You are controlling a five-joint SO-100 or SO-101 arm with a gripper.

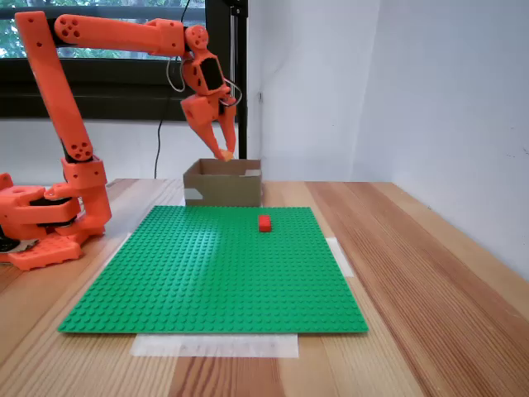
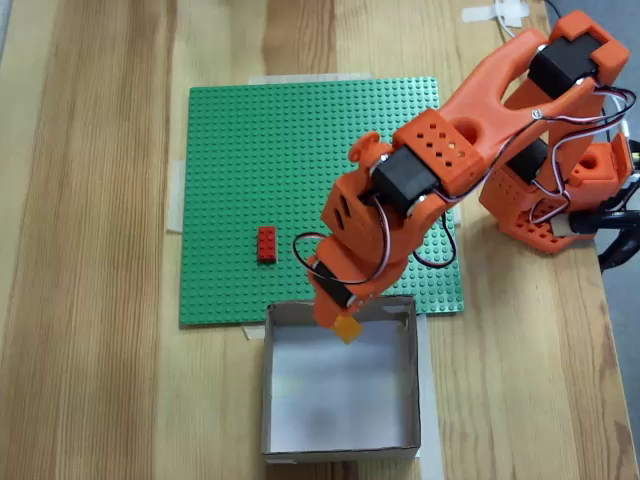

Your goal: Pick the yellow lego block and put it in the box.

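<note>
The yellow lego block [image 2: 348, 328] [image 1: 225, 155] is pinched between the fingertips of my orange gripper [image 1: 226, 153] [image 2: 343, 322], which is shut on it. It hangs in the air just above the rim of the box [image 1: 223, 186] [image 2: 340, 440], over the side nearest the green baseplate. The box is a low brown cardboard one with a pale inside and a tape patch on its front. Most of the block sticks out below the fingers.
A small red brick [image 1: 264, 222] [image 2: 266, 244] sits on the green baseplate [image 1: 215, 273] [image 2: 250, 150] a short way from the box. The arm's base [image 1: 41, 223] [image 2: 560, 200] stands beside the plate. A white wall runs along one side of the wooden table.
</note>
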